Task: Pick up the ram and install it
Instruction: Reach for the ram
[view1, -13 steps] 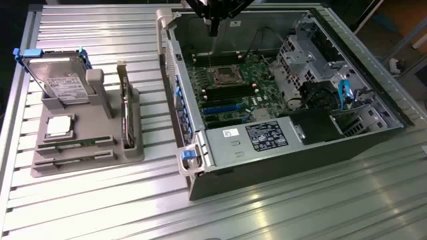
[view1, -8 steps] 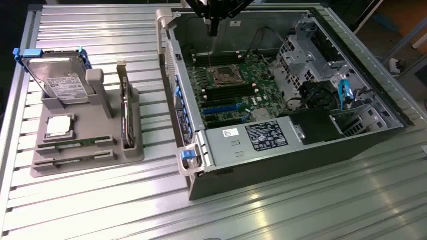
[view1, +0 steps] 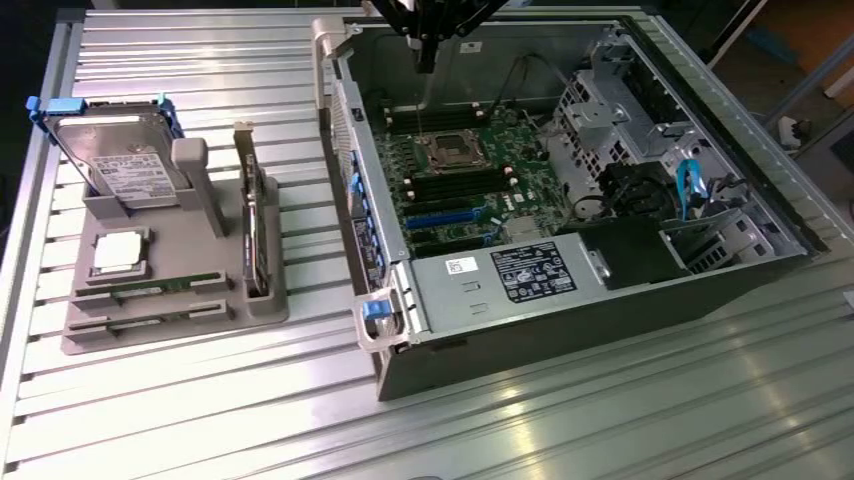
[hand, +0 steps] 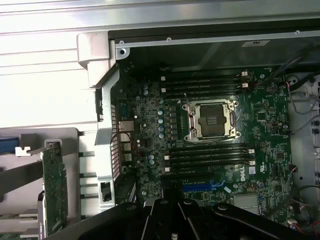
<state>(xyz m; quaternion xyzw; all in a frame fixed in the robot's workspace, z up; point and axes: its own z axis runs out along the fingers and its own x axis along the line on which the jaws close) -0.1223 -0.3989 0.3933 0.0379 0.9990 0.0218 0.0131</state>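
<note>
The ram, a thin green stick, lies in a slot of the grey holder at the exterior view's left, in front of the CPU chip. My gripper hangs far from it, above the back of the open computer case, over the motherboard. Its dark fingers are shut and I see nothing between them. In the wrist view the gripper sits over the board, with black memory slots on both sides of the CPU socket.
A silver hard drive stands in the holder's back. A green card with a metal bracket stands on edge in the holder's right end. The case's drive cage and cables crowd the exterior view's right.
</note>
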